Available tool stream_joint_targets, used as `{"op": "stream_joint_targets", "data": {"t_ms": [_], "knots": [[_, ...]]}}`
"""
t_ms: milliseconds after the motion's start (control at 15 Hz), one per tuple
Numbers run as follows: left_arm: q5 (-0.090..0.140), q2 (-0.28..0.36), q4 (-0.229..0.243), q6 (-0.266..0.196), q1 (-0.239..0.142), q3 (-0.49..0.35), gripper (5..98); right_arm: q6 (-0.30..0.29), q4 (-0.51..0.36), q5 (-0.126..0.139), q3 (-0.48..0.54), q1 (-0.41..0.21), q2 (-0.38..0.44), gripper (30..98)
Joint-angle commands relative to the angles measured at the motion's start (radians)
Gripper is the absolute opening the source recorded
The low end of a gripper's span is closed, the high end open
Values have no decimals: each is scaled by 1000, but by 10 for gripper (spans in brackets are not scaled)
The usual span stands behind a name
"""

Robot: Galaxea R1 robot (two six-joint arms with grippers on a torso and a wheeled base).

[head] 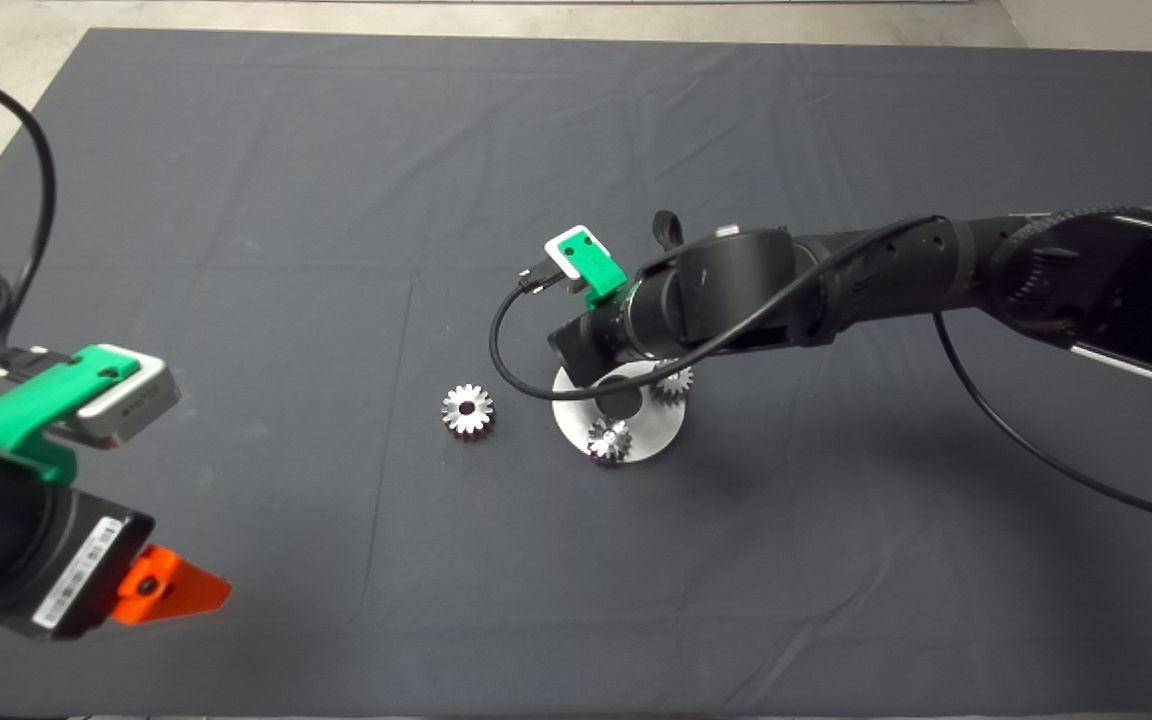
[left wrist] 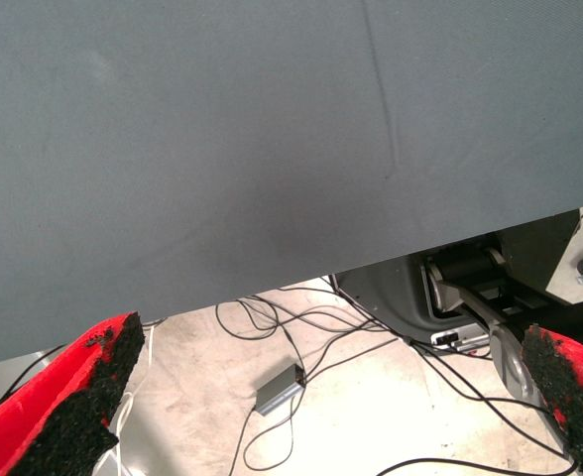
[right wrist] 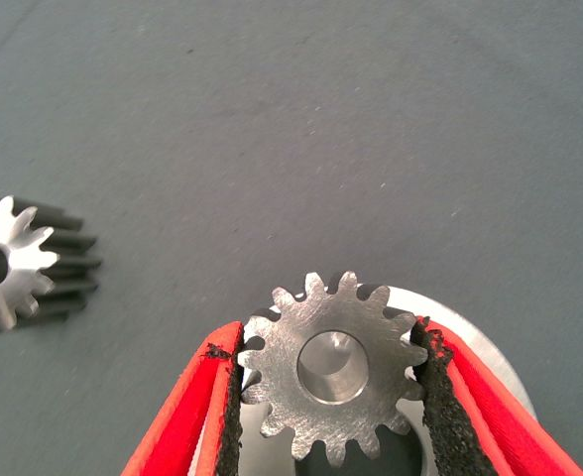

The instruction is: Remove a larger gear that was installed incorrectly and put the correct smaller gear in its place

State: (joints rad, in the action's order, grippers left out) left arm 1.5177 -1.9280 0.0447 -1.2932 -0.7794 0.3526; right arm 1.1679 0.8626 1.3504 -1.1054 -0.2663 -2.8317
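My right gripper [right wrist: 323, 342] is shut on a smaller gear [right wrist: 336, 382], one black pad on each side of its teeth. It holds the gear flat over the round silver plate [right wrist: 475, 342]. In the head view the right wrist [head: 626, 320] hides this gear and the fingers above the plate [head: 651, 440]. The larger gear [head: 467, 409], bright-faced with a dark centre hole, lies loose on the mat left of the plate. It also shows in the right wrist view [right wrist: 14, 263].
Two other small gears sit on the plate, one at its near edge [head: 609, 440] and one at its right [head: 674, 380]. My left gripper [head: 171, 590] waits open at the lower left; its wrist view shows the mat edge [left wrist: 272, 288] and floor cables.
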Motion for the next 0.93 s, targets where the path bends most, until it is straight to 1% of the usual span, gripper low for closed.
{"op": "stream_joint_targets", "data": {"t_ms": [0,133,333,467,867], "knots": [[3,2,20,0,-14,-14,976,-7,-4,-5,-13,-24,-19,403],[3,-1,20,0,-14,-14,976,-7,-2,15,-13,-24,-19,404],[3,-4,20,0,-14,-14,976,-10,-4,21,-11,-22,-18,403],[3,-6,20,0,-14,-14,976,-10,-4,39,-8,-22,-18,403],[3,-7,20,0,-14,-14,976,-10,-4,55,-5,-8,-7,404]]}}
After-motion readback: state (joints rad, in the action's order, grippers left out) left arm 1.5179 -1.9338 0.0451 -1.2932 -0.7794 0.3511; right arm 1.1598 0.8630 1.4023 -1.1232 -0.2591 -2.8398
